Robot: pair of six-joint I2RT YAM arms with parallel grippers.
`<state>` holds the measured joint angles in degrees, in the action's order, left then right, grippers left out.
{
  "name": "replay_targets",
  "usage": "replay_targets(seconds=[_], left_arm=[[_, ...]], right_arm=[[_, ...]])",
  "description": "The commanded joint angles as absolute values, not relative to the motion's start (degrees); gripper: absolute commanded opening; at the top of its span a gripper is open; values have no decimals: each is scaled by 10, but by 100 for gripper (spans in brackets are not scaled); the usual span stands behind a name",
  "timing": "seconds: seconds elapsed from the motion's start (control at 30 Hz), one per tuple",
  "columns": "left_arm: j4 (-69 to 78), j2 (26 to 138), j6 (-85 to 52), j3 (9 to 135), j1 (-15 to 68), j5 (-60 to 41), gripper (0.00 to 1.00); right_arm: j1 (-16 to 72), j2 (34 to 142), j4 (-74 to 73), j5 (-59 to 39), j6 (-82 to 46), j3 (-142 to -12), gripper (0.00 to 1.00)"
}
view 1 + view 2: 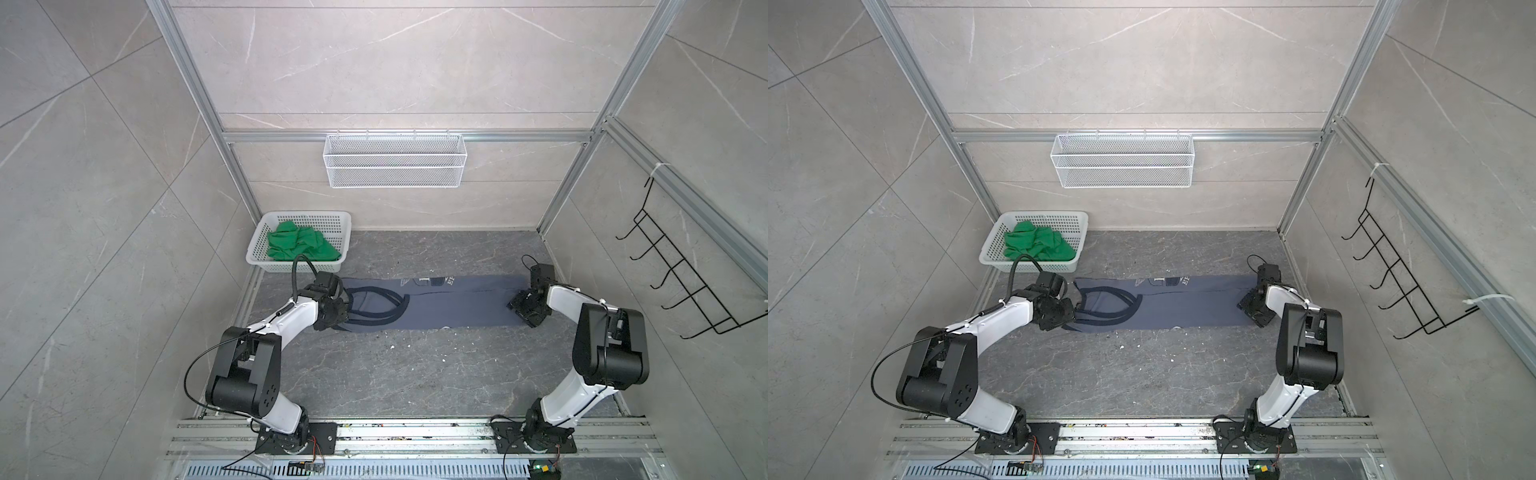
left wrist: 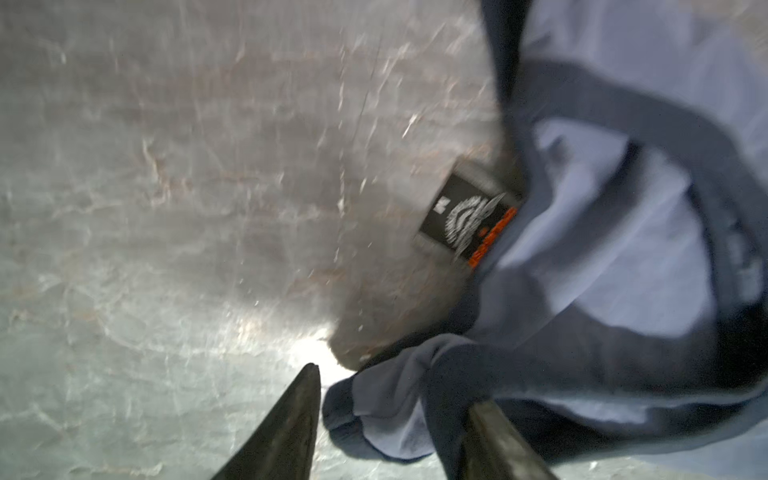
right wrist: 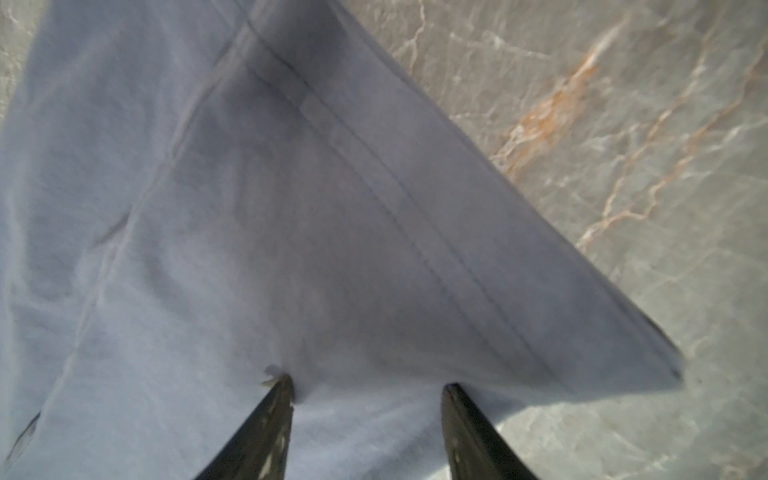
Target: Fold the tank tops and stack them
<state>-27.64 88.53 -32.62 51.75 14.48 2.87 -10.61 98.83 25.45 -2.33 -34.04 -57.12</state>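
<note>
Matt cloth top (image 1: 449, 309) lies on glossy tabletop (image 1: 415, 374)

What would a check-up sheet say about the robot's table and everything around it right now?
Surface: dark grey marbled tabletop, flat.
Job's things: slate-blue tank top with dark trim lies in a long strip between the arms; bright green tank top crumpled inside the white perforated plastic basket.
Clutter: small white specks near the blue top.
Grippers: left gripper open, bunched strap end between its jaws; right gripper open, tips at the hem end.
Cables: black cable arches over the left wrist, beside the basket.
Surroundings: white wire-mesh wall basket; black wire hook rack on the right wall; grey tiled walls.
</note>
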Motion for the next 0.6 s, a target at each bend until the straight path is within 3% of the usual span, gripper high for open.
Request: replay_targets(seconds=[0.0, 0.13, 0.33, 0.57], left_arm=[[-322, 874, -345, 523, 141, 43, 56], [-334, 815, -361, 507, 152, 83, 63], [-351, 677, -400, 487, 256, 204, 70], [-378, 695, -452, 497, 277, 233, 73]], right_arm=[[-104, 969, 272, -26, -344, -586, 59], [-103, 957, 279, -28, -340, -593, 60], [-97, 945, 285, -30, -335, -602, 60], [-86, 941, 295, -30, -335, -618, 60]])
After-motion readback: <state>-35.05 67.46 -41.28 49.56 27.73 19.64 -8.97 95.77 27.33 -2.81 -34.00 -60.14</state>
